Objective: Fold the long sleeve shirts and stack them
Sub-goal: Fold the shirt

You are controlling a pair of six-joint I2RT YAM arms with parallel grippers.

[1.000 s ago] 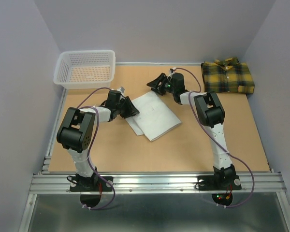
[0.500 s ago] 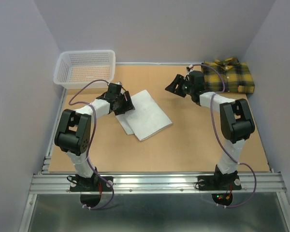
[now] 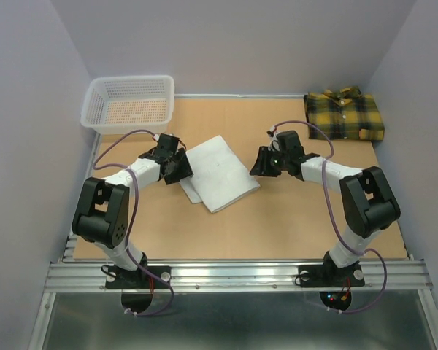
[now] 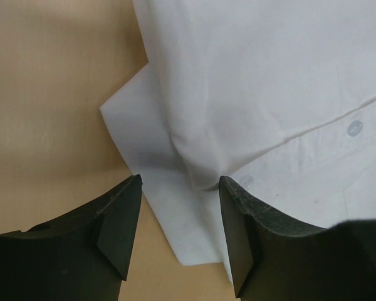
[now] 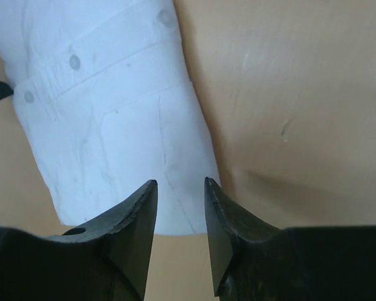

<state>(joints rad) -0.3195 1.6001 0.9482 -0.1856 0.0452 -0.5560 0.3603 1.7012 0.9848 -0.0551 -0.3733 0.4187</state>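
Observation:
The white long sleeve shirt [image 3: 217, 173] lies folded in a slanted rectangle at mid-table. The plaid long sleeve shirt [image 3: 344, 115] rests folded at the back right corner. My left gripper [image 3: 181, 166] sits at the white shirt's left edge. Its jaws are open over a loose corner of the white cloth [image 4: 257, 94], and the left gripper [image 4: 178, 188] holds nothing. My right gripper [image 3: 261, 162] is just off the shirt's right edge. In the right wrist view the right gripper [image 5: 180, 183] is open with a narrow gap above the white shirt's [image 5: 113, 125] corner.
A white mesh basket [image 3: 128, 103] stands at the back left corner. Grey walls close in the brown table [image 3: 277, 219] on three sides. A metal rail [image 3: 233, 273] runs along the near edge by the arm bases.
The right gripper came from the back near the plaid shirt down to the white shirt's right edge, and its jaws narrowed. The left gripper drew slightly left along the shirt's edge.

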